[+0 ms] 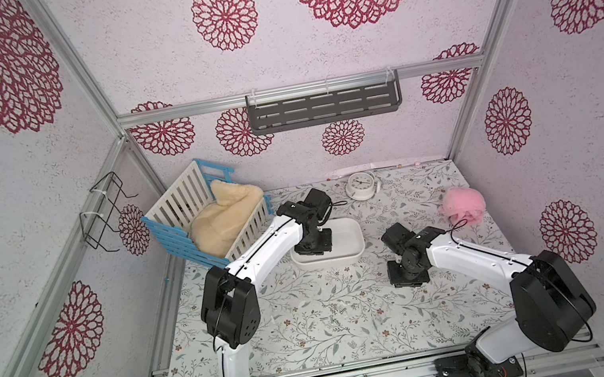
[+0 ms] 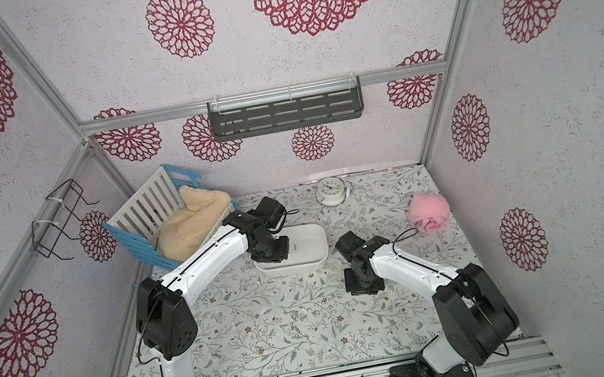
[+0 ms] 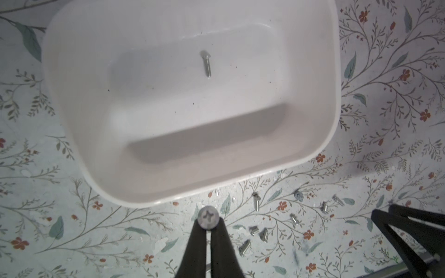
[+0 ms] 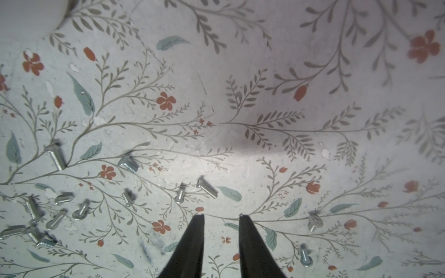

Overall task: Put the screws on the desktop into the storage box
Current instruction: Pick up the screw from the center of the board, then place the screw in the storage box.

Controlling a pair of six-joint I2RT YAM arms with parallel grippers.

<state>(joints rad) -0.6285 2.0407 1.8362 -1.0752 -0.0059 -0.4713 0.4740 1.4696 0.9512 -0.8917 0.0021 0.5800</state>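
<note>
Carrying one screw to the drop is the step I judge to be in hand. The left gripper (image 3: 208, 229) has its tips pressed together on the held screw (image 3: 208, 218), pinching it below the head, with the cross-slotted head facing the wrist camera. In a top view that gripper hangs over the end of the storage box (image 1: 341, 263) nearer its own arm. From the wrist, though, the held screw reads against the desktop (image 3: 96, 240) just outside the near rim, so I cannot tell whether it clears the wall. I would ease it further in, lower it, then part the jaws, since so small a piece could bounce out. The box is a plain white tub with low walls and rounded corners, and a lone screw (image 3: 206, 63) lies flat on its speckled floor. The loose screws (image 4: 206, 188) lie scattered on the desktop, short, silver and threaded, most of them on their sides. The right gripper (image 4: 221, 216) hovers near them with its tips slightly spread and nothing between them.
</note>
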